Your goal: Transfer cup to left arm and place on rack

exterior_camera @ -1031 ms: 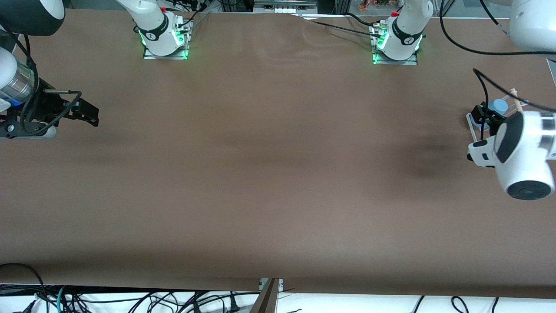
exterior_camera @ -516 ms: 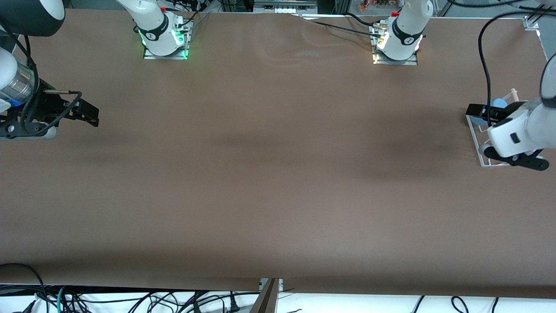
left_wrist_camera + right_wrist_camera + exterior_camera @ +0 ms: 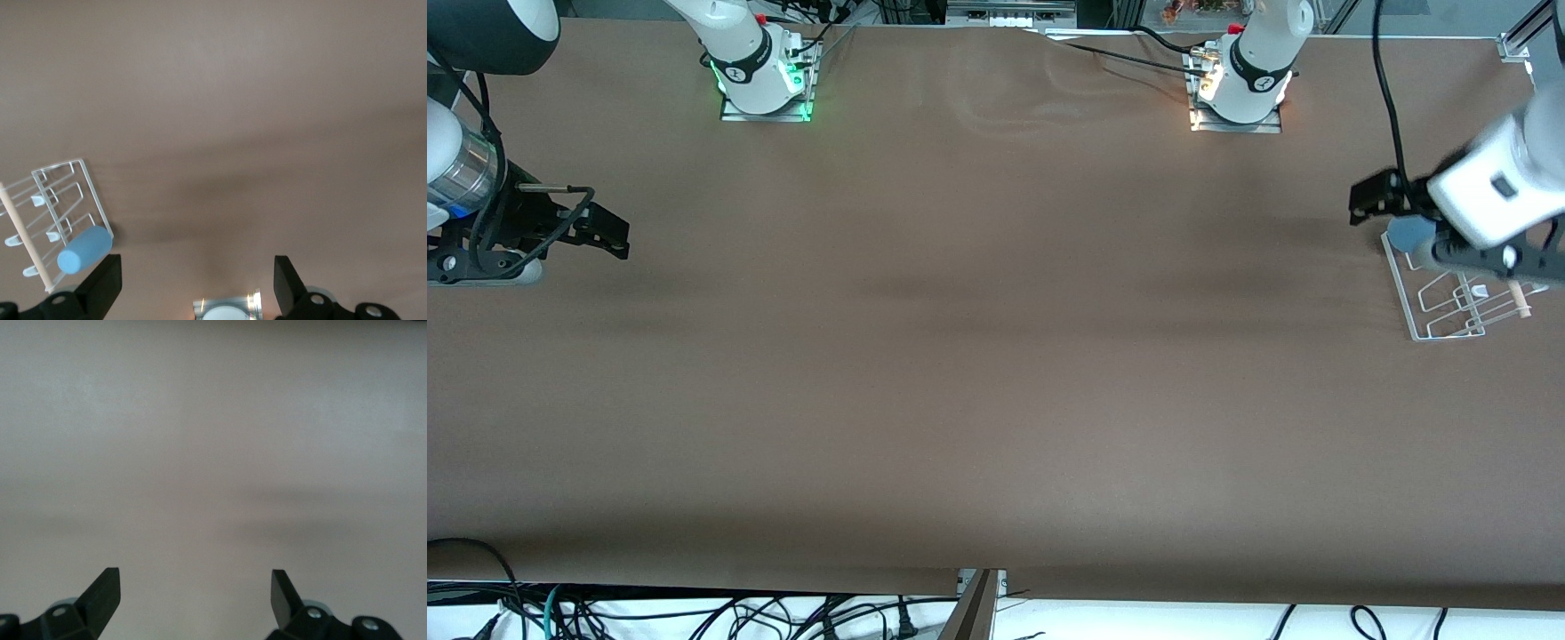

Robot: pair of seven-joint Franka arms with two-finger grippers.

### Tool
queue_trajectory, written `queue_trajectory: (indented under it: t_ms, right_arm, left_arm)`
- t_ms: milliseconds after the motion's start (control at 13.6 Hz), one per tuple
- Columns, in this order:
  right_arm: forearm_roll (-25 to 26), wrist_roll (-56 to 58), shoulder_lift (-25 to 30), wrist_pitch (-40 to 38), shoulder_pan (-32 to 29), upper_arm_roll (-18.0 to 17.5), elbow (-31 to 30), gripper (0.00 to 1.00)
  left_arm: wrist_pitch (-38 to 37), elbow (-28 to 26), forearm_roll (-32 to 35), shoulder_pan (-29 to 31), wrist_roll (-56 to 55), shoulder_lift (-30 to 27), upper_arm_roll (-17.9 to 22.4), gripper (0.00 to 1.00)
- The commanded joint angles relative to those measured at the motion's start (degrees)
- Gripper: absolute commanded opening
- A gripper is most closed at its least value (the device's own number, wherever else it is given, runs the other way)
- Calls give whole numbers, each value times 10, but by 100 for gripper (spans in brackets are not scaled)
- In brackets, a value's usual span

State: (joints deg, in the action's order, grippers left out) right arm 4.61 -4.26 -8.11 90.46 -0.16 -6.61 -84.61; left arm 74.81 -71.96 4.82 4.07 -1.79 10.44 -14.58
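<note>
At the left arm's end of the tabletop [image 3: 996, 356], your cup [image 3: 84, 250] stood upside down on the rack [image 3: 63, 213], well below your left gripper [image 3: 193, 287], which hung empty, jaws apart. Your right gripper [image 3: 193, 603] waited, spread and empty, well apart.

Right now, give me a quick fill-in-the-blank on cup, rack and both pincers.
1. The light-blue cup sits on the ____.
2. The left pincer holds ____; its jaws are open.
3. The right pincer waits at the right arm's end of the table with its jaws ____.
4. A wooden ____ lies across the rack.

Missing words: rack; nothing; open; dowel
</note>
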Motion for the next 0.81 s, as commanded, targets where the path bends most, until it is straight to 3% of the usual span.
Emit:
queue_trajectory:
  t_ms: [0,147,736]
  right_arm:
    - [-1,3,-2,-8,-5,1,9,100]
    - [-1,3,-2,-9,-5,2,9,100]
    - [-1,5,-2,-7,-5,2,9,100]
  left_arm:
    - [133,-216,-63,-60,19,-145,129,100]
    - [178,-231,-84,-63,18,-151,146,100]
    - [104,-197,-71,-56,-71,-135,145,100]
